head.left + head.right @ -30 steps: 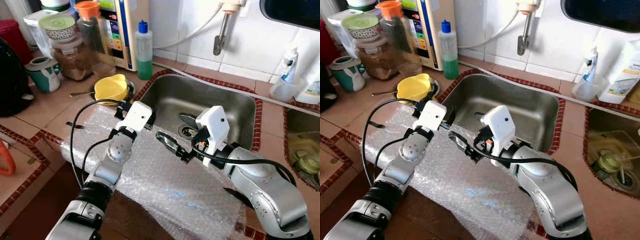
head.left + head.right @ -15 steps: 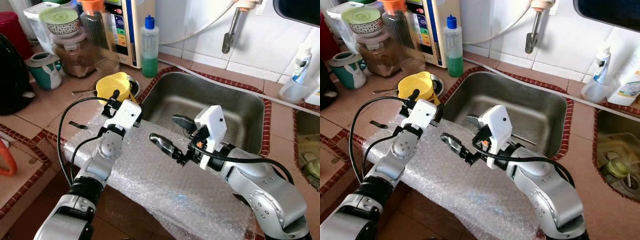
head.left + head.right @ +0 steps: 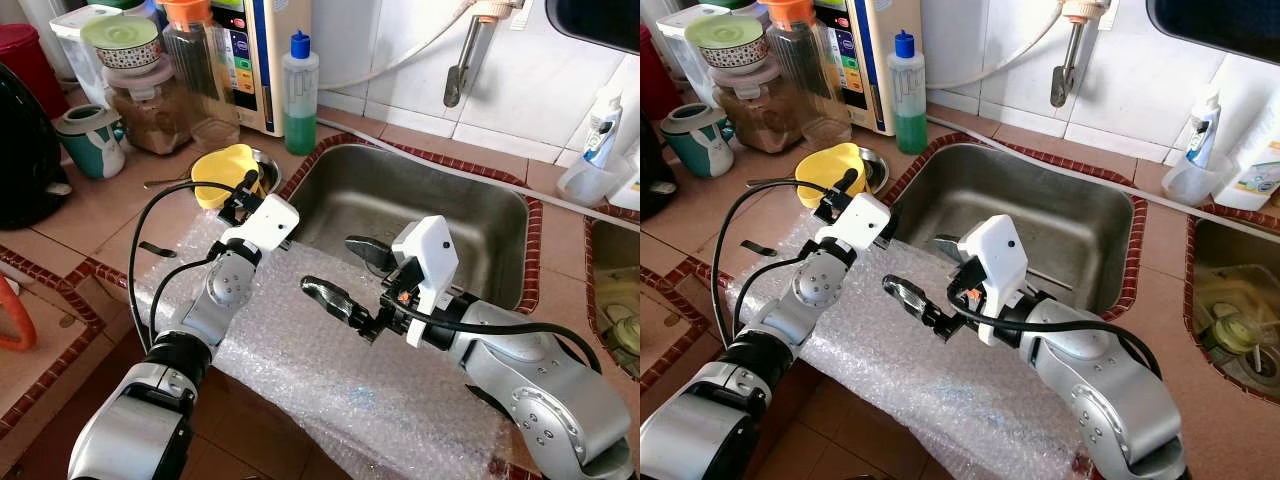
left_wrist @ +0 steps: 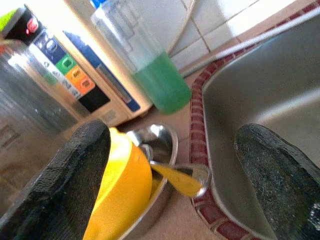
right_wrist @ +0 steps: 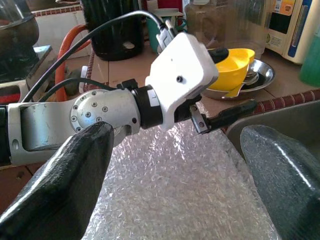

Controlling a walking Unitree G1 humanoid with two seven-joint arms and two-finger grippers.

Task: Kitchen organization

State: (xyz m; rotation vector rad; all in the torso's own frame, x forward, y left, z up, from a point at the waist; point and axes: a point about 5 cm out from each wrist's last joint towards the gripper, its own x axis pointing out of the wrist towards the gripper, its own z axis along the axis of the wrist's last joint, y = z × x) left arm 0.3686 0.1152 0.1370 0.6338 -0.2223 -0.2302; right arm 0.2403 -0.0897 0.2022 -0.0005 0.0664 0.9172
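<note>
Our left gripper [image 3: 243,196] reaches forward with its two black fingers spread wide and nothing between them, aimed at a yellow bowl [image 3: 224,172] near the sink's [image 3: 505,215] left rim. That bowl rests tilted in a shallow metal dish [image 4: 160,145], and a metal spoon [image 4: 180,180] sits in the dish beside it. Our right gripper [image 3: 338,275] hovers over a sheet of bubble wrap [image 3: 330,370] draped across the counter [image 3: 80,220] edge, fingers equally wide apart and empty.

We judge the main risk to be the tilted bowl: a push from one finger could slide it off the dish or knock the spoon toward the sink. Both arms are close together, so a sideways swing could make them collide.

Behind the bowl stand a bottle [image 3: 299,90] half full of green liquid and a jar [image 3: 150,112] holding something brown. We see nothing in the sink but its drain.
</note>
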